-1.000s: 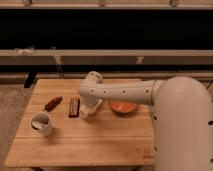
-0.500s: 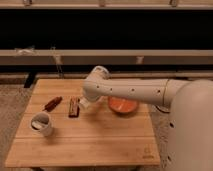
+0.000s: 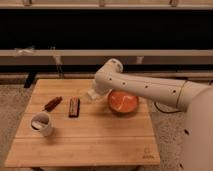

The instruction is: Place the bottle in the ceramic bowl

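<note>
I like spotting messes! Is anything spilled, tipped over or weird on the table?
Nothing looks spilled or broken. The mug stands upright, and the brown bar and a small reddish thing lie flat. The hand is shut on the white bottle, just left of the orange bowl.

The hand [image 3: 95, 94] holds the small white bottle [image 3: 92, 95] tilted, just left of the orange-red ceramic bowl [image 3: 123, 102]

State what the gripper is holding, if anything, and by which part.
The gripper, just left of the bowl, is shut on what looks like the bottle. Which part it grips cannot be told.
</note>
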Available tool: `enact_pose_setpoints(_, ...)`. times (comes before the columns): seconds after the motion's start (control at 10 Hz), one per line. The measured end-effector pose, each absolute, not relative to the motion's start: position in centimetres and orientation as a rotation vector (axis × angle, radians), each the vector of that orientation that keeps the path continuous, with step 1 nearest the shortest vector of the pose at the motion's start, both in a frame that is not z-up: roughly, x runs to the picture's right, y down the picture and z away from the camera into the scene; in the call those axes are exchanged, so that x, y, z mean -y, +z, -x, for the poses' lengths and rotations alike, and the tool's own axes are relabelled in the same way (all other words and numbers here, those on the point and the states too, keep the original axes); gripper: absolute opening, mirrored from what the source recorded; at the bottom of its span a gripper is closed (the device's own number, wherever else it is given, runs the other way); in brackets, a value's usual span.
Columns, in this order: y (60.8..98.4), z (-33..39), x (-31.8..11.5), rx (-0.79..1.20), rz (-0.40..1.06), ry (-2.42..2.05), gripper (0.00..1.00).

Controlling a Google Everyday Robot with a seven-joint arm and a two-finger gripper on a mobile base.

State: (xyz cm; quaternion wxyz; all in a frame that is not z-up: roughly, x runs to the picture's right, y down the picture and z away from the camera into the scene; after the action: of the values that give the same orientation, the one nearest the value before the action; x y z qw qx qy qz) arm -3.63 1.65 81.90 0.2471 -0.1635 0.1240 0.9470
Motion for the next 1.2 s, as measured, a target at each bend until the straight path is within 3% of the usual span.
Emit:
enact_pose_setpoints(0.2, 82.8, 1.0, -1.2, -0.381, 0.396, 2.656, 0.15)
enact_pose_setpoints(0.8, 85.1, -3.9, -2.7, -0.512, 0.241, 2.757, 0.75)
enact_pose_setpoints(0.9, 85.2, -4.6, -3.0, -0.526, 0.220, 2.768, 0.79)
enact_pose_setpoints(1.2, 85.5, -7.0, -4.0, -0.572, 0.149, 2.794, 0.80)
